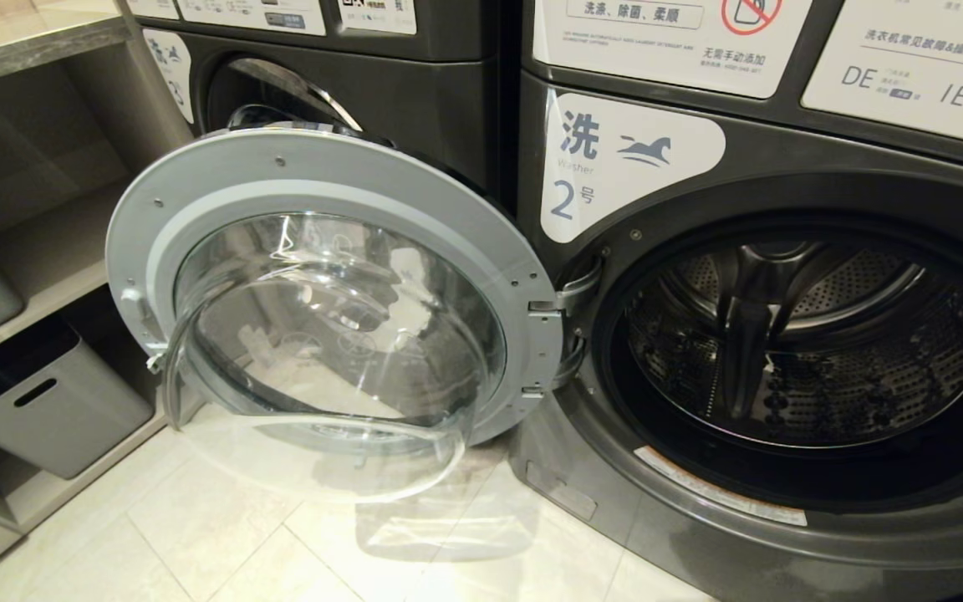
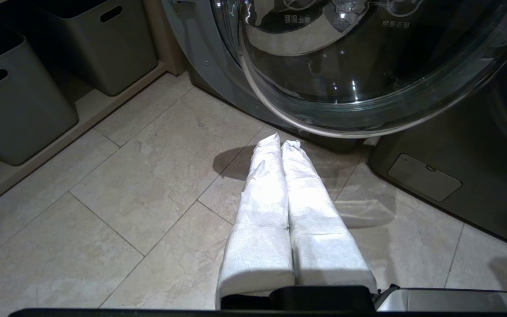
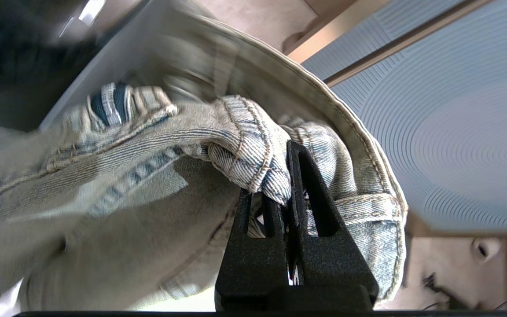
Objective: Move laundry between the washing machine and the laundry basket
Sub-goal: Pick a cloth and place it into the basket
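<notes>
Between the right pincer's fingers: a fold of the denim garment (image 3: 244, 149) is sitting pinched; the right gripper (image 3: 289, 176) is clamping tight on it, its black fingers (image 3: 310, 198) pressed together around the seamed edge.
Around the right pincer: the rest of the denim is spreading away from the fingertips on both sides, one hemmed edge arching over and past the tips, a wide faded panel hanging off to one side and partly blurred.
Beyond the right pincer: a pale ribbed surface (image 3: 456, 132) is showing behind the cloth; what it is cannot be told.
Left pincer: the left gripper (image 2: 281, 143) is hanging closed with nothing in it, its two white-wrapped fingers (image 2: 262, 193) lying side by side and touching, pointing down over the tiled floor (image 2: 117, 193).
Ahead of the left pincer: the open round door (image 2: 368, 88) of the washing machine is standing just past the fingertips, its clear bowl bulging toward them.
To one side of the left pincer: grey storage bins (image 2: 11, 101) are sitting on a low shelf, well apart from it.
Head view: neither arm is showing; the washing machine (image 1: 782, 502) is standing with its door (image 1: 331, 301) swung wide to the left and its steel drum (image 1: 807, 334) showing no laundry.
</notes>
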